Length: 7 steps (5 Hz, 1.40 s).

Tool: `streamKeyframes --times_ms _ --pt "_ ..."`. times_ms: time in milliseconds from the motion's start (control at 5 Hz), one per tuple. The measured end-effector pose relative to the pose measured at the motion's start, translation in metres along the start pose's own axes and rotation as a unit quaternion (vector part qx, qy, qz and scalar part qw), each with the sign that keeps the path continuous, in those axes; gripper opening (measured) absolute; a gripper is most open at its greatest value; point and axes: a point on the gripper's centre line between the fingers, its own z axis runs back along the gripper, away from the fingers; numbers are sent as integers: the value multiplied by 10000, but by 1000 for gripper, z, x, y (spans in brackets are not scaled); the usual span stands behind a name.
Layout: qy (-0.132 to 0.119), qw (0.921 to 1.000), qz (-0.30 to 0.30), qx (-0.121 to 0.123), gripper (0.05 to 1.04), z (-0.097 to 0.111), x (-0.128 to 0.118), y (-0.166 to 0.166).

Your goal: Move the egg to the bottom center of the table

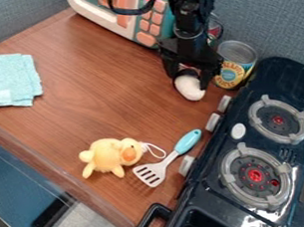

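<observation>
The black gripper (189, 81) hangs down near the back of the wooden table, beside the can and in front of the toy microwave. The white egg (189, 88) is right at the gripper's lower end, its upper part partly covered by it. Whether the egg rests on the tabletop or is held cannot be told. The wooden table (96, 90) reaches down to its front edge at the lower left.
A tin can (235, 65) stands just right of the gripper, with the microwave (134, 19) behind. A dark stove (247, 129) borders the table's right side. Nearer the front lie a yellow plush duck (111, 154) and a slotted spatula (165, 164); a blue cloth (9, 80) is at left.
</observation>
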Motion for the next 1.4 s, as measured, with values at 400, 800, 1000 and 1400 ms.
streamKeyframes --times_ms 400,800,1000,1400 --pt "320 9993 194 68 948 -14 -10 3" --pt "304 9992 249 70 537 -13 -22 12" --pt "242 9995 191 107 515 -5 -25 19" --pt "-62 9998 75 185 513 46 -39 43"
